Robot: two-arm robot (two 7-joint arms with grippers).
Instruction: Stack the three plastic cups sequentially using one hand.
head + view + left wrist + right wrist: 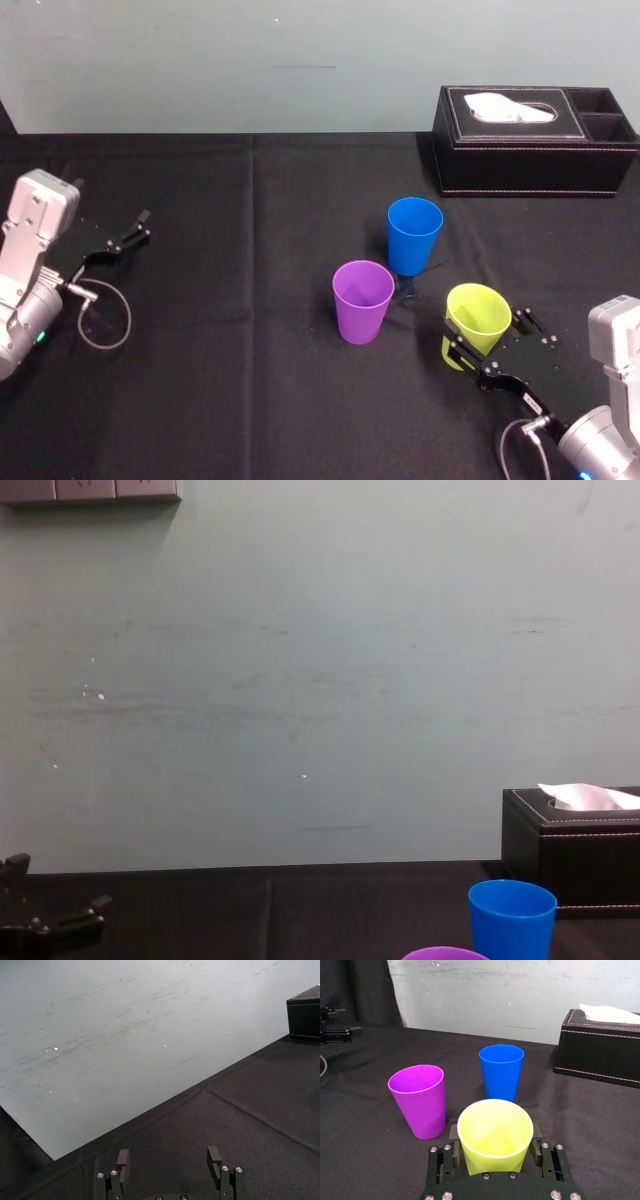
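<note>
- Head view, near right of the black-clothed table [250, 400]: my right gripper [487, 335] is positioned here, jaws closing on opposite sides of the yellow-green cup [478, 312], not yet clamped.
- Right wrist view agrees: one finger [453, 1133] stands beside each flank of that cup, below the rim, and the mouth faces up. I cannot tell whether its base touches the cloth.
- Purple cup [362, 300]: upright on the cloth, to the left of the yellow-green cup, near it but apart.
- Blue cup [414, 235]: upright on the cloth, farther from me than the other two, standing behind the gap between them and touching neither.
- Each of the three cups stands alone, mouth open upward.
- Black tissue box [530, 150]: at the far right of the table, white tissue showing at its slot, well apart from the cups.
- My left gripper [135, 232]: at the left side of the table, well apart from the cups, jaws spread wide and holding nothing.
</note>
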